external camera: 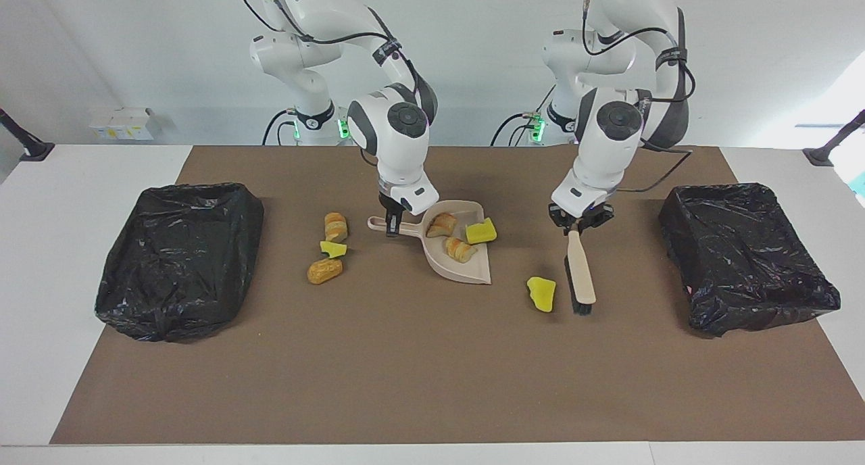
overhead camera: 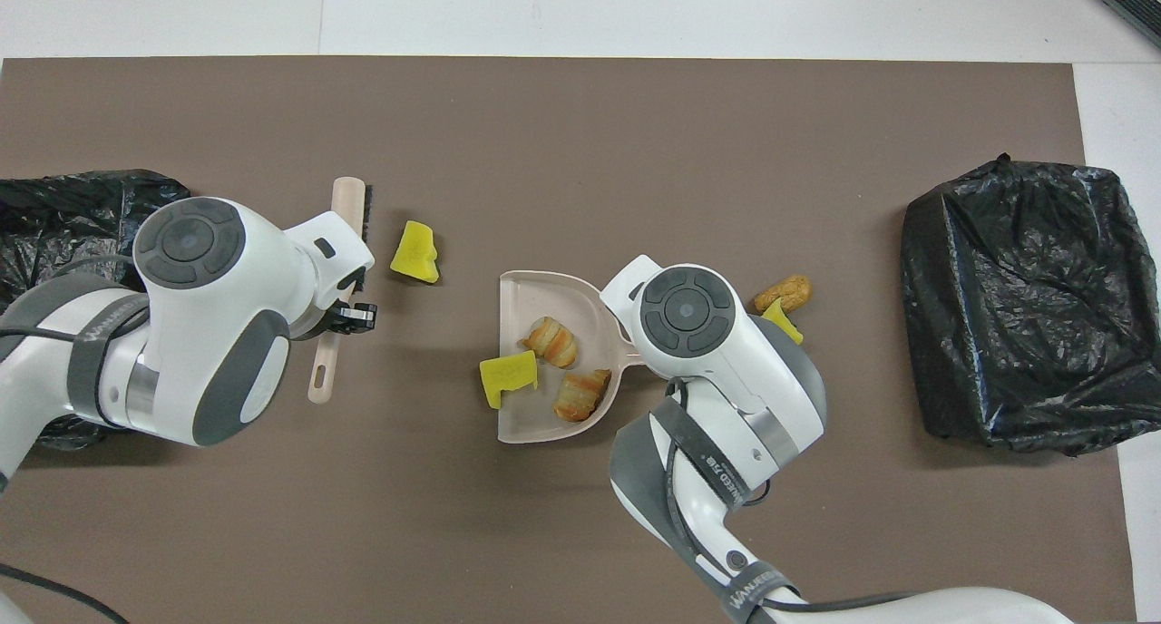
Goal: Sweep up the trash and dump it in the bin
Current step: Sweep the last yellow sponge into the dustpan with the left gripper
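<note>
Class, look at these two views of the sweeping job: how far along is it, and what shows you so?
Done: two bread pieces lie in the dustpan, a yellow chunk on its rim. In hand: the right gripper holds the dustpan's handle; the left gripper holds the brush beside a loose yellow chunk. Left: that chunk, three pieces toward the right arm's end, and dumping into a bin.

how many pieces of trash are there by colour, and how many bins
yellow sponge chunks: 3 — on the dustpan's edge, beside the brush, between two bread pieces
orange-tan bread pieces: 4 — two in the dustpan, two outside it
black-lined bins: 2
total: 9
</note>
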Action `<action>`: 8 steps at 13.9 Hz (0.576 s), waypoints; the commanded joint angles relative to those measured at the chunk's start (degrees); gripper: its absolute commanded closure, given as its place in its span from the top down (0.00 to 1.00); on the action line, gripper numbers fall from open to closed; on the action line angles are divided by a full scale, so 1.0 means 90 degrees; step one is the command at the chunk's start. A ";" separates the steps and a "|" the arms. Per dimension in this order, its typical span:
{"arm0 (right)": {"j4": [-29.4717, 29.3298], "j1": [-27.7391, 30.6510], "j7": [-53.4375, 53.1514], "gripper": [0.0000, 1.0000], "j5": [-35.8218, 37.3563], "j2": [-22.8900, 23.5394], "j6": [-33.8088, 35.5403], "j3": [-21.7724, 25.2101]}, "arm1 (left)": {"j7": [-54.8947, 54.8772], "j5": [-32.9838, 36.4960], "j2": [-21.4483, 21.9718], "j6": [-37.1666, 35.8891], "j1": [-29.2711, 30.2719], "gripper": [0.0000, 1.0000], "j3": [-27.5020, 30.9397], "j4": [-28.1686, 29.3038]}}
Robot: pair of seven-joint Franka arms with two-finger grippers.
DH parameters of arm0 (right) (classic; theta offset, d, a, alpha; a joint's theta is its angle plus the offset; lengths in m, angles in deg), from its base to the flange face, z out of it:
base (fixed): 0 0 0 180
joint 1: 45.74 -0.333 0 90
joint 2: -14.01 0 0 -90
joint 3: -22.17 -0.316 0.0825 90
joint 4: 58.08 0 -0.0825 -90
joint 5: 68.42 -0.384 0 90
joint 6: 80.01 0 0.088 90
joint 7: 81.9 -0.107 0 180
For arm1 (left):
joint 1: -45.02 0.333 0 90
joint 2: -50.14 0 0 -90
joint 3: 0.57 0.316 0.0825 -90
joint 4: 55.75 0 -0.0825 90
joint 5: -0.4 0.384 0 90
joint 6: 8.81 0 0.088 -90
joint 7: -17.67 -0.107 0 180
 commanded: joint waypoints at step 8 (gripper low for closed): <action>0.0102 0.0025 -0.0209 0.00 0.0167 -0.0019 -0.0043 -0.0008 | -0.0056 0.0218 -0.0149 0.0645 -0.0390 0.00 -0.0158 0.0559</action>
